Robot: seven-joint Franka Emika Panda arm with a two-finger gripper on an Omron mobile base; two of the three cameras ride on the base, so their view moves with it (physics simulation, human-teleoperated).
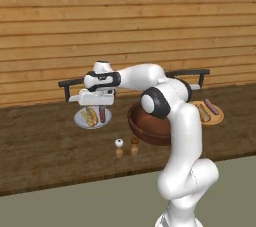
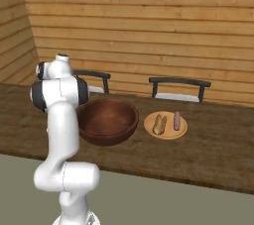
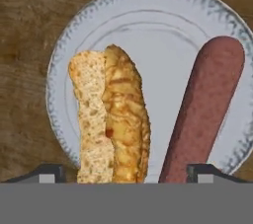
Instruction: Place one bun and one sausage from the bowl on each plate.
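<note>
Apparently finishing: gripper [image 3: 126, 174] spread wide above grey plate [image 3: 148, 20], bun [image 3: 111, 119] and sausage [image 3: 205, 109] laid there; next, retract upward.

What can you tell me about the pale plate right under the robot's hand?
The pale plate is round and flat, grey-white with a speckled raised rim and faint rings inside, like glazed pottery. It lies level on the dark wooden table, to the left of the big wooden bowl in the left base view. On it lie a split yellow-tan bun and a reddish-brown sausage, side by side with a gap between them. The gripper hangs just above, open, touching nothing.
</note>
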